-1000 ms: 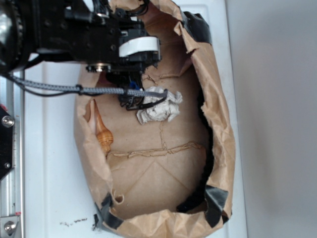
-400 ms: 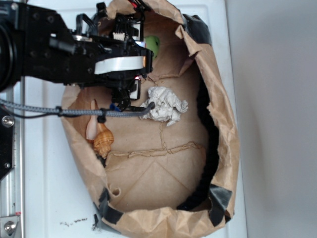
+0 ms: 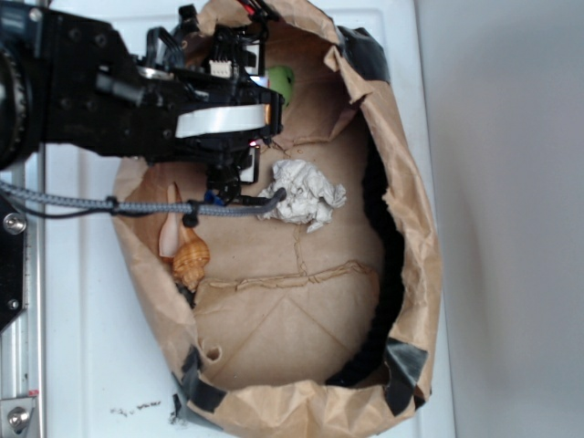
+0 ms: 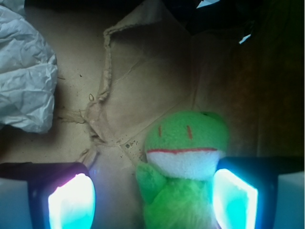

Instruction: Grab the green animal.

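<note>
The green animal (image 4: 183,138), a lime fuzzy plush with a white mouth patch, lies on the brown paper bag floor. In the wrist view it sits between my gripper (image 4: 152,200) fingers. It is close against the right pad (image 4: 233,200), and a gap separates it from the left pad (image 4: 71,202). The gripper is open. From the exterior only a sliver of the green animal (image 3: 282,82) shows beside the black gripper (image 3: 248,71), near the bag's far end. The arm hides the rest.
A crumpled white paper ball (image 3: 307,194) (image 4: 24,71) lies mid-bag, beside the arm. An orange-tan seashell (image 3: 188,251) leans against the bag's left wall. The torn paper bag walls (image 3: 411,228) rise all around. A grey braided cable (image 3: 109,205) crosses the left rim.
Over the last second the arm shifted away from the bag's far end and the green animal came into sight. The bag, paper ball and shell were nudged. Since 0.4 s ago almost nothing moved.
</note>
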`<state>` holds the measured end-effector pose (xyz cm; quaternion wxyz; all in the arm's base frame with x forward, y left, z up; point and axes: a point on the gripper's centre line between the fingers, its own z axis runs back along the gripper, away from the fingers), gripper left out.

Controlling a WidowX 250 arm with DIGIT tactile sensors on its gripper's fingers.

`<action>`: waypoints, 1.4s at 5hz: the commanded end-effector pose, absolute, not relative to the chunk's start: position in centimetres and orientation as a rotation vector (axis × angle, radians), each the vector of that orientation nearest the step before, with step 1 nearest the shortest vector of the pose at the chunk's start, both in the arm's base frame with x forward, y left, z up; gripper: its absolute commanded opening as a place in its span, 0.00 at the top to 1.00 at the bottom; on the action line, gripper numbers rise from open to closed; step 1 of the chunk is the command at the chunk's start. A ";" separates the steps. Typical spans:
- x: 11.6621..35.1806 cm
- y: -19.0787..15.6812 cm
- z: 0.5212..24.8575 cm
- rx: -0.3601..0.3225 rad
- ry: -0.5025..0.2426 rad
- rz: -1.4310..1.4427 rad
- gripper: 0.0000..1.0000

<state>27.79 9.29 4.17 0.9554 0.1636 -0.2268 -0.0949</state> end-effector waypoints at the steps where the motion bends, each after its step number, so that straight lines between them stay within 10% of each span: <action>1: 28.1 9.7 6.9 0.236 -0.479 -0.185 0.00; 4: 27.2 11.1 11.2 0.178 -0.436 -0.184 0.00; 7: 30.3 13.1 8.2 0.351 -0.457 -0.103 0.00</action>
